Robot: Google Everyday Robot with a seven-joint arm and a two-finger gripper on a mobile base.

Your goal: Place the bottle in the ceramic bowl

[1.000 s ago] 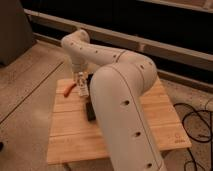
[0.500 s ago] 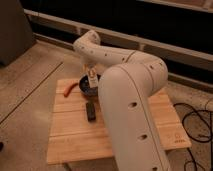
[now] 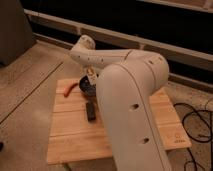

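While the big white arm (image 3: pixel 131 105) fills the near half of the camera view, its end effector (image 3: pixel 91 76) has swung from the bench's left part a second ago to a spot directly above the ceramic bowl (image 3: pixel 85 87); half a second ago it was already arriving there, so the carry looks finished and the release is the step in hand. Whether its fingers are apart or together cannot be told; a small pale shape at its tip may be the bottle (image 3: pixel 92 79), hanging just over the bowl's hollow, though that is a judgement only; it cannot be told whether it touches the bowl.

Nearer than the end effector, below it, a flat black bar (image 3: pixel 90 110) lies on the wooden bench (image 3: pixel 75 135), apart from the bowl; to the end effector's left an orange object (image 3: pixel 67 90) lies just beside the bowl's rim; neither blocks a straight drop. Farther back runs a dark wall; black cables (image 3: pixel 192 117) trail on the floor at far right.
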